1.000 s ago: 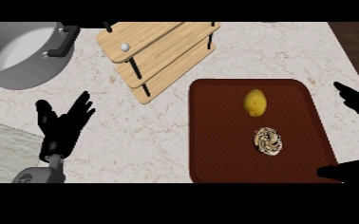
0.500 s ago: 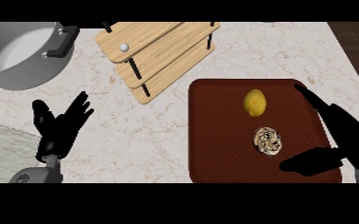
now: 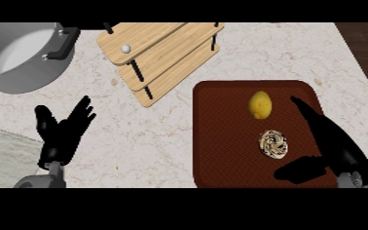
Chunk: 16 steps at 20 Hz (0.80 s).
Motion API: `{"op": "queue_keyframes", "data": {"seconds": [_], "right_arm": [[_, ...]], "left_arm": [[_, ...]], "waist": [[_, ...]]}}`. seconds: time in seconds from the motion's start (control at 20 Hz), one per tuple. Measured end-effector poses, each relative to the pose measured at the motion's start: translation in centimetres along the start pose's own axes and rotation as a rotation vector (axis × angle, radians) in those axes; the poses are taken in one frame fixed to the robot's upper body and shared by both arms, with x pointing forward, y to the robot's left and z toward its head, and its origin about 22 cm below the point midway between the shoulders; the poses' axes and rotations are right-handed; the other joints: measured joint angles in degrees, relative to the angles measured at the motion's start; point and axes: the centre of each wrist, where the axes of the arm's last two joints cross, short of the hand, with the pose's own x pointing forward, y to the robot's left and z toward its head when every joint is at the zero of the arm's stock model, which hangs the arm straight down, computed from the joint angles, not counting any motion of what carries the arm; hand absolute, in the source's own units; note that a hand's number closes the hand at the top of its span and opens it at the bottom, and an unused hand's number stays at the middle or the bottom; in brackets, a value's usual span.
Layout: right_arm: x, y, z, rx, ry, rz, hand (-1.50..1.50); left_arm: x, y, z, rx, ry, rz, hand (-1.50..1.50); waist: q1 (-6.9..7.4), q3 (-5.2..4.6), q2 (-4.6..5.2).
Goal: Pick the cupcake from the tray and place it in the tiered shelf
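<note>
The cupcake (image 3: 273, 143), round with a brown and cream swirl on top, lies on the dark red tray (image 3: 223, 131) at the right. My right hand (image 3: 327, 141) hovers over the tray's right side, open, with straight fingers reaching past the cupcake's right and the thumb below it; nothing is held. The wooden tiered shelf (image 3: 161, 53) stands at the upper middle, with a small white ball (image 3: 126, 48) on its top board. My left hand (image 3: 63, 131) rests open at the lower left, fingers up.
A yellow lemon (image 3: 260, 104) lies on the tray just above the cupcake. A large grey pot (image 3: 28, 58) with a black handle stands at the upper left. Marble counter shows between the shelf and the tray.
My right hand has come in from the right edge over the tray, and now stands beside the cupcake. The left hand and the objects have stayed put.
</note>
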Motion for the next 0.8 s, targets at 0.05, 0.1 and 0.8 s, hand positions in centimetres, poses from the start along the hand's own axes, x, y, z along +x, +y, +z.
{"op": "queue_keyframes", "data": {"seconds": [0.05,0.1,0.8], "right_arm": [[0.0,0.4,0.0,-0.005,0.006,0.009,-1.5],[-0.2,0.8,-0.1,-0.009,0.015,0.012,-1.5],[-0.9,4.3,-2.4,-0.043,0.074,0.063,-1.5]], "left_arm": [[0.3,0.2,0.2,0.0,0.002,0.002,0.0],[0.5,-0.1,0.1,0.001,0.006,0.002,0.0],[0.2,-0.1,0.1,0.001,0.01,0.009,0.0]], "waist": [[0.0,-0.04,0.02],[-0.02,-0.07,0.04],[-0.02,-0.01,0.03]]}}
